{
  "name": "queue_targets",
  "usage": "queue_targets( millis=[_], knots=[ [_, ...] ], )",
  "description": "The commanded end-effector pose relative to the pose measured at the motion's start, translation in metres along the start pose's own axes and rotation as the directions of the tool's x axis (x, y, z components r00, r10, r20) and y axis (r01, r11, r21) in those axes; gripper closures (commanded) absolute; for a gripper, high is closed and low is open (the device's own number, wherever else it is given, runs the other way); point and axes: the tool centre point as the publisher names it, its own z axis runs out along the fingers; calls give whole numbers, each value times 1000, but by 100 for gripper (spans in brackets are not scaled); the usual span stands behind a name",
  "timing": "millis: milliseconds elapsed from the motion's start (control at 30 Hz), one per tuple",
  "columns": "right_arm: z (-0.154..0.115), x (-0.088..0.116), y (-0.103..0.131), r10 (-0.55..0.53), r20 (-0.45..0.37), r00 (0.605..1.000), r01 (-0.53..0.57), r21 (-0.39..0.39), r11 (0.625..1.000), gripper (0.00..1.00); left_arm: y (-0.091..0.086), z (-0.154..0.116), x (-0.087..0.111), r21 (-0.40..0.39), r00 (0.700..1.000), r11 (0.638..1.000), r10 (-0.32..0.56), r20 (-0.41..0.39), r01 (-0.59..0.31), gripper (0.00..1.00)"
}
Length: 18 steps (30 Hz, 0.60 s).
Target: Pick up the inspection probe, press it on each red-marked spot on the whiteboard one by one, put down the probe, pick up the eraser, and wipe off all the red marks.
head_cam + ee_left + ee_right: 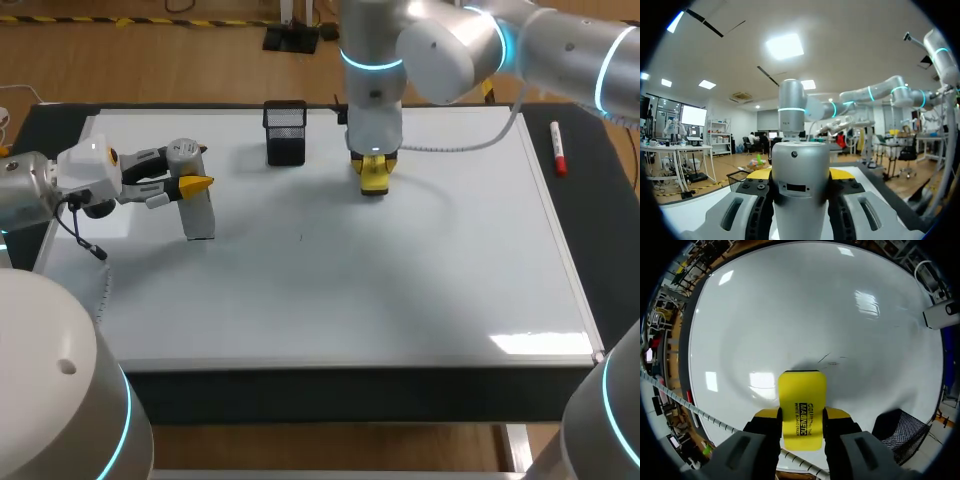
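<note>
Where the whiteboard (400,300) lies nearest on the dark bench (300,395), its front half is open white sheet, with a patch of glare by its front right corner. Over the whiteboard's left part the left gripper (195,184) pinches the inspection probe (201,215), a smooth silver cylinder with a small screw and a slot in its side; it hangs upright, and I cannot tell whether its foot touches the surface. Toward the whiteboard's far edge the right gripper (373,178) clamps the eraser (801,410), a bright yellow block with black print, beside faint dark strokes (832,360). A black mesh holder (286,132) stands at the far edge; a red marker (557,148) lies just off the right edge.
</note>
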Motion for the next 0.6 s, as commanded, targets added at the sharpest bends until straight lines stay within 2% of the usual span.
queue_targets(
  millis=[33,600],
  knots=[
    [4,0,-6,-2,-8,1000,2,-7,1000,100,-1,0,0,0,1000,1000,0,-1,0,100],
    [13,4,-14,-13,-14,1000,13,-8,1000,100,-1,0,0,0,1000,1000,0,-1,0,100]
  ],
)
